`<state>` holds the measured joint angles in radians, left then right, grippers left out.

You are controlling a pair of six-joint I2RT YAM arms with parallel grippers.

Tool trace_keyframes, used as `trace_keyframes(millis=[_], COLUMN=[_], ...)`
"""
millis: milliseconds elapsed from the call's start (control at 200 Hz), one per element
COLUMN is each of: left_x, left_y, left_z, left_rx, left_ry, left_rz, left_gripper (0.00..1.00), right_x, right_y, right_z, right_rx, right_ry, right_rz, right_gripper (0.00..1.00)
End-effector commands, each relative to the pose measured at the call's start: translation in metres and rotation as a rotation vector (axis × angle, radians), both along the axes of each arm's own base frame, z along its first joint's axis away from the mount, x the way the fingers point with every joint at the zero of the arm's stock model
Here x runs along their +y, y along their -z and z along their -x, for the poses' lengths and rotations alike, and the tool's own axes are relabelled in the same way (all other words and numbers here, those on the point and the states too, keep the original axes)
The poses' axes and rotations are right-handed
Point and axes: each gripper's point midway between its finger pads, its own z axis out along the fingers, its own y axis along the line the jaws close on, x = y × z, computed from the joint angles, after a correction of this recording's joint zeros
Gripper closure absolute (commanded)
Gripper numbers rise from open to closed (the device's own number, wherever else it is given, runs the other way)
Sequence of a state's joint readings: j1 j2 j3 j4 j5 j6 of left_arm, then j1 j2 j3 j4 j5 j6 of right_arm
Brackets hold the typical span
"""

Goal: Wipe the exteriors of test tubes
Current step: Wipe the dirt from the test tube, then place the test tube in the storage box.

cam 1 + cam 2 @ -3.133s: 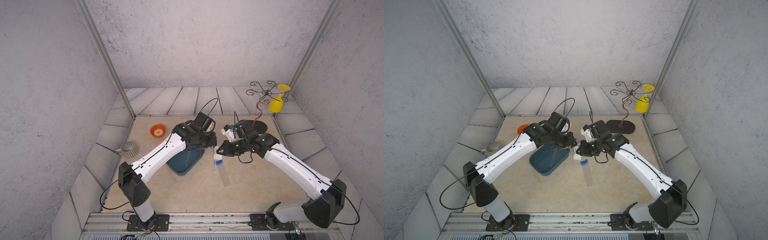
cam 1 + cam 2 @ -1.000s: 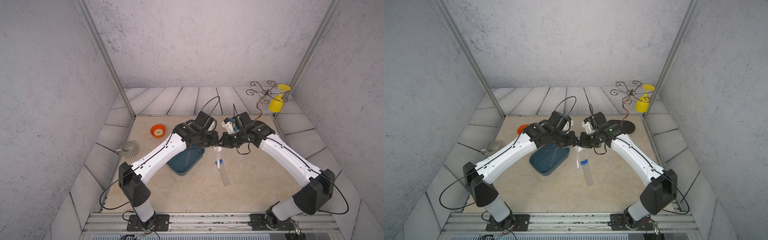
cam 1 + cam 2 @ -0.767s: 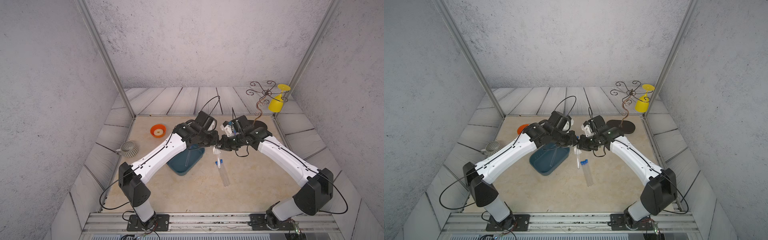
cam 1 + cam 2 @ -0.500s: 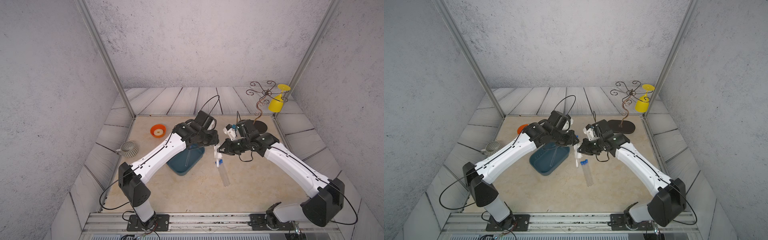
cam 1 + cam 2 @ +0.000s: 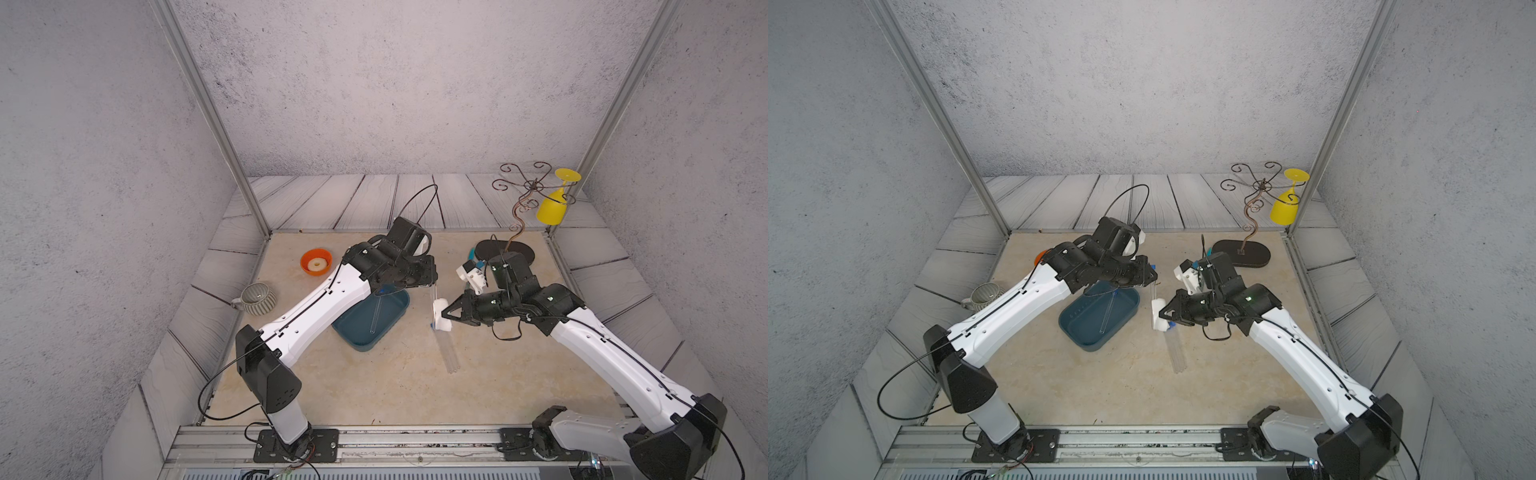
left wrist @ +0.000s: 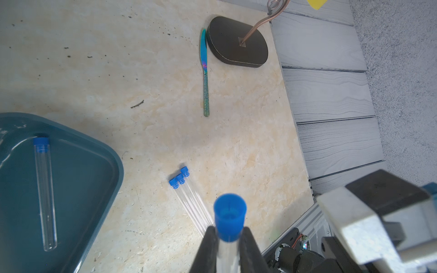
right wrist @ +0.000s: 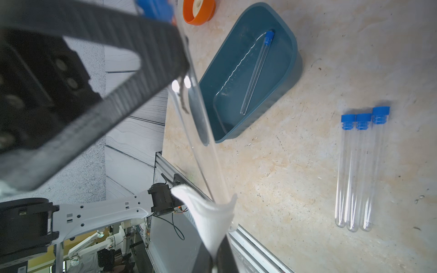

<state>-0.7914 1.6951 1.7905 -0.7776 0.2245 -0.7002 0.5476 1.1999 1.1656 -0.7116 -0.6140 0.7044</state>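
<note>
Clamps one test tube point(image 6: 227, 254) just under its blue cap point(image 6: 229, 216) with the left fingers point(image 6: 208, 248); pinches a white wipe point(image 7: 210, 219) round its closed end with the right fingers point(image 7: 203, 262). Holds it steep, cap up. Below the fingers, flat on the worktop point(image 7: 295, 165): three tubes point(image 7: 354, 170) touching, parallel. Beyond the left fingers: another tube point(image 6: 45, 193) in the tray point(image 6: 117, 175).

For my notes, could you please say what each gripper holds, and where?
Left gripper: test tube, just below its cap. Right gripper: white cloth, by one end.
</note>
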Motion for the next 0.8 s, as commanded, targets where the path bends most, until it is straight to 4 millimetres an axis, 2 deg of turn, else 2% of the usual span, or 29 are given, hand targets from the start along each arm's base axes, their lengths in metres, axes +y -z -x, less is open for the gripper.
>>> trace_keyframes(millis=[0, 195, 330, 425, 570, 796], left_x=[-0.004, -0.007, 0.005, 0.025, 0.068, 0.137], left_y=[-0.008, -0.014, -0.016, -0.012, 0.002, 0.068], left_z=[-0.006, -0.004, -0.01, -0.02, -0.038, -0.057], left_rx=[-0.008, 0.028, 0.033, 0.032, 0.013, 0.001], left_ry=[-0.012, -0.023, -0.053, -0.091, -0.162, -0.208], left_rz=[0.023, 0.078, 0.086, 0.063, -0.006, -0.292], left_gripper=[0.9, 0.9, 0.9, 0.9, 0.9, 0.9], right_x=[-0.001, 0.005, 0.007, 0.002, -0.019, -0.044], right_y=[-0.004, 0.016, 0.036, 0.045, 0.055, 0.063], right_z=[0.007, -0.014, -0.032, -0.043, -0.051, -0.043], right_rx=[-0.007, -0.022, -0.01, -0.004, 0.009, 0.035], right_ry=[-0.005, 0.02, 0.025, 0.04, 0.07, 0.067], right_rz=[-0.028, 0.0, 0.029, 0.041, 0.073, 0.134], right_gripper=[0.93, 0.94, 0.94, 0.94, 0.94, 0.94])
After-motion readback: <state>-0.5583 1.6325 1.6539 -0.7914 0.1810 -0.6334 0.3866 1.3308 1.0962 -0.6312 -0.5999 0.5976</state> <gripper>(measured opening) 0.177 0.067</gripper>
